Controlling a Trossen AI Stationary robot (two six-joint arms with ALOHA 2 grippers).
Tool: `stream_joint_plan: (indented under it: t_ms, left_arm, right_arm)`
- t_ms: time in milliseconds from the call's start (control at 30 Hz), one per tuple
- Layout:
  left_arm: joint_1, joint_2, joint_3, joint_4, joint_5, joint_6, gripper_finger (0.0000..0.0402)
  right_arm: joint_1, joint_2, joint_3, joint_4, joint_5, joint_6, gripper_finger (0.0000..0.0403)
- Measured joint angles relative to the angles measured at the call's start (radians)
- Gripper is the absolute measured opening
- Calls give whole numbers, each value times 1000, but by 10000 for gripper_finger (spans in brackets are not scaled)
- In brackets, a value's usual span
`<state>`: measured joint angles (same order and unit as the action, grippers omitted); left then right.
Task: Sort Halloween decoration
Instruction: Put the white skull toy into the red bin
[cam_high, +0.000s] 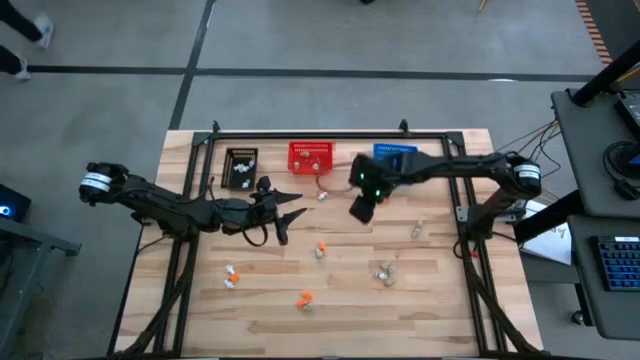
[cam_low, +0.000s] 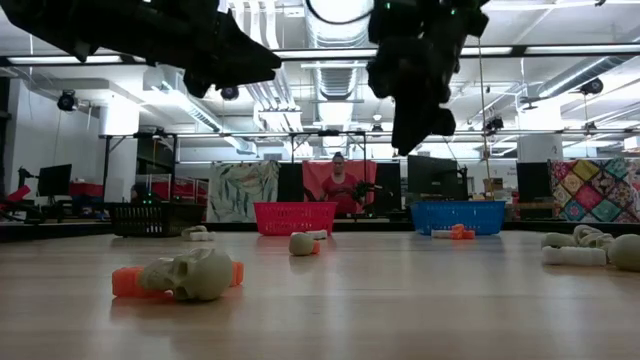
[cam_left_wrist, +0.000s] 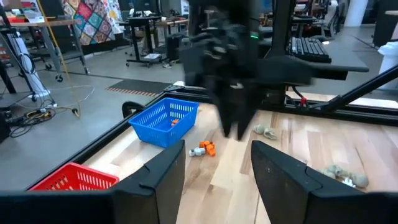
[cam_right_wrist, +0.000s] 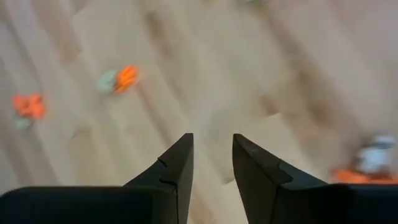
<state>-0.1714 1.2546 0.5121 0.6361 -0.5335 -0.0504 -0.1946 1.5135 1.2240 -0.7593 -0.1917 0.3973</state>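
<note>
Skull trinket (cam_low: 195, 275) nearest, right pincer (cam_high: 361, 208) seemingly down-tilted, left pincer (cam_high: 283, 212) level

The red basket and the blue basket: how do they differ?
The red basket sits in the middle of the row; the blue basket is at the right end, partly under the right arm. An orange trinket shows in the blue one; the red one holds a few beige trinkets. Both are small mesh baskets.

Pale wooden plank table (cam_high: 420, 300) with smooth satin sheen, mesh plastic blue basket (cam_left_wrist: 163, 120), matt black gripper fingers (cam_right_wrist: 177, 165), matt beige skull trinket (cam_low: 192, 274)
</note>
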Motion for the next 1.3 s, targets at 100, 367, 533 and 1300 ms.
stream_joint_plan:
  t_ms: [100, 367, 533, 1300]
  left_arm:
    - [2, 2, 0, 18, 0, 0, 162]
    - [18, 3, 0, 21, -8, 24, 161]
    - [31, 3, 0, 22, -8, 49, 161]
    - [127, 3, 0, 22, -9, 107, 162]
  right_arm:
    - [77, 0, -1, 0, 0, 45, 94]
    - [245, 0, -22, 0, 8, 204, 77]
    - [310, 0, -71, -5, 8, 320, 71]
    - [346, -197, -381, -186, 40, 770, 140]
